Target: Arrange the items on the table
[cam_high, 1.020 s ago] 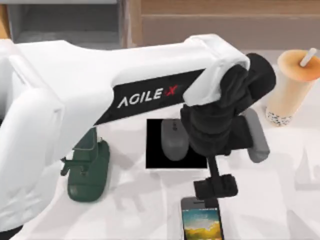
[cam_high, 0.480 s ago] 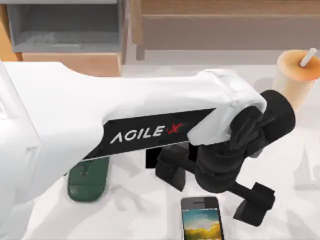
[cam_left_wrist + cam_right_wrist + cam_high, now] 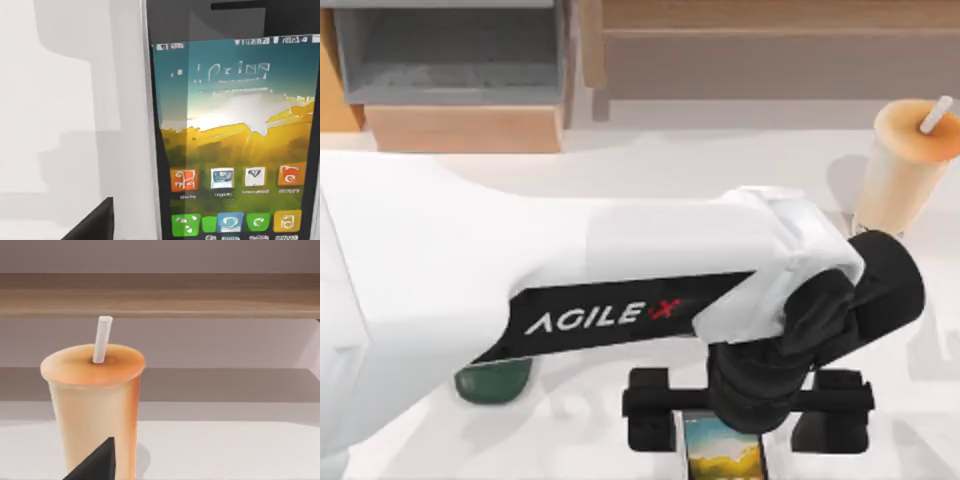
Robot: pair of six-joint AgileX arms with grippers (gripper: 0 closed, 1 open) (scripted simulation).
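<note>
In the top view, the left gripper [image 3: 750, 420] hangs directly over the smartphone [image 3: 723, 458], which lies flat on the white tabletop [image 3: 720, 160] at the near edge. Its fingers [image 3: 648, 420] are spread wide, one on each side of the phone, clear of its long edges. The phone's long axis runs toward and away from the shelf unit [image 3: 450, 70], so the fingers' opening lies across its narrow width. The drink cup [image 3: 900, 165] stands well apart at the right.

The left wrist view looks straight down on the smartphone's colourful screen [image 3: 232, 140], with bare tabletop beside it.

In the right wrist view, the drink cup [image 3: 95, 405] stands upright just ahead of the right arm, which is judged the nearer one for the cup; whether its fingers are open cannot be told.
</note>
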